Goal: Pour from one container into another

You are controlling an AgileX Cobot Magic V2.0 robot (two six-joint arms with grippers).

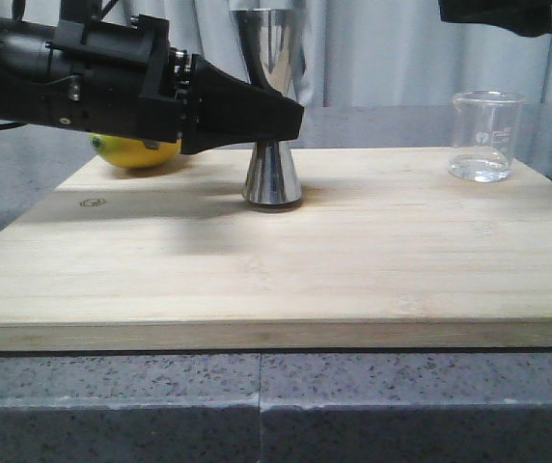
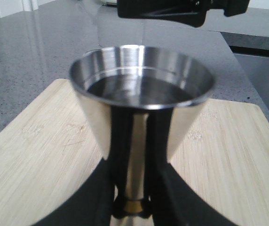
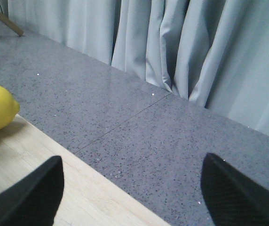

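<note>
Our left gripper point(image 1: 290, 121) is closed around the narrow waist of the jigger point(image 1: 273, 178), which is held upright just above the board point(image 1: 276, 280) near its middle. In the left wrist view the fingers point(image 2: 90, 197) press the gold band from both sides, and the upper cup seems to have liquid inside. Behind the arm lies a lemon point(image 1: 136, 151). At the far right of the board stands the beaker point(image 1: 486, 136), upright, with only a little clear liquid at the bottom, as far as we can judge. Our right gripper point(image 3: 132, 197) is wide open and holds nothing — it looks at the counter, away from the beaker. We should keep the jigger steady and vertical, because it seems to hold some liquid — a tilt may spill it.
</note>
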